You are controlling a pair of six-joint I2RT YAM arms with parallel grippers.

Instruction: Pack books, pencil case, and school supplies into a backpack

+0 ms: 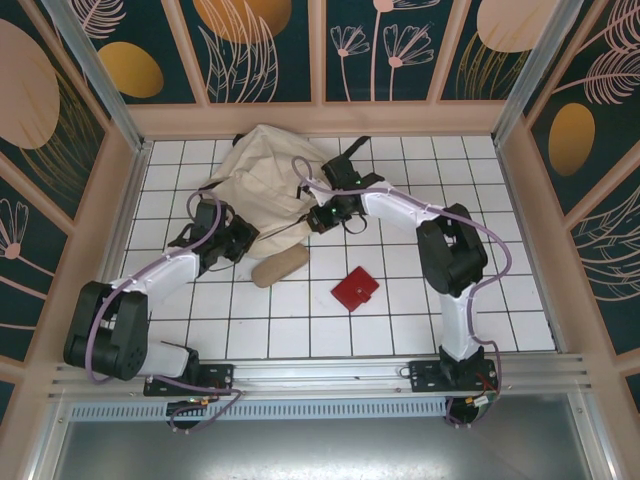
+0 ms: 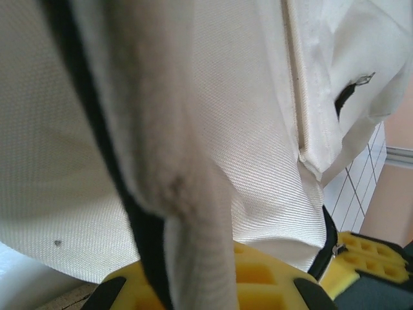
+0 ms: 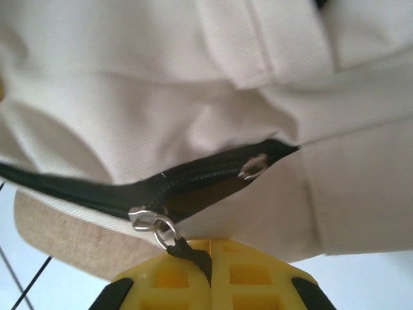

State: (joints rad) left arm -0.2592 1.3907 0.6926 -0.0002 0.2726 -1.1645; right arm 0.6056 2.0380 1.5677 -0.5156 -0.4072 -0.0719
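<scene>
Black zip pull (image 3: 192, 250) pinched in the closed right gripper (image 3: 210, 274), zip gaping just beyond, left gripper (image 2: 193, 290) clamped on a backpack (image 2: 258, 142) fold — pencil case (image 1: 279, 267) near its fingers, red case (image 1: 355, 290) well apart from both.

One cream backpack (image 1: 262, 175) lies toward 11 o'clock on the one tiled table (image 1: 500, 290). One tan pencil case (image 1: 279, 267) sits at its 6 o'clock, with one red square case (image 1: 355, 289) at the pencil case's 4 o'clock. There are two arms, the left arm (image 1: 160, 275) and the right arm (image 1: 440, 250). The right wrist view shows two metal zip pulls (image 3: 151, 223) (image 3: 255, 166).
</scene>
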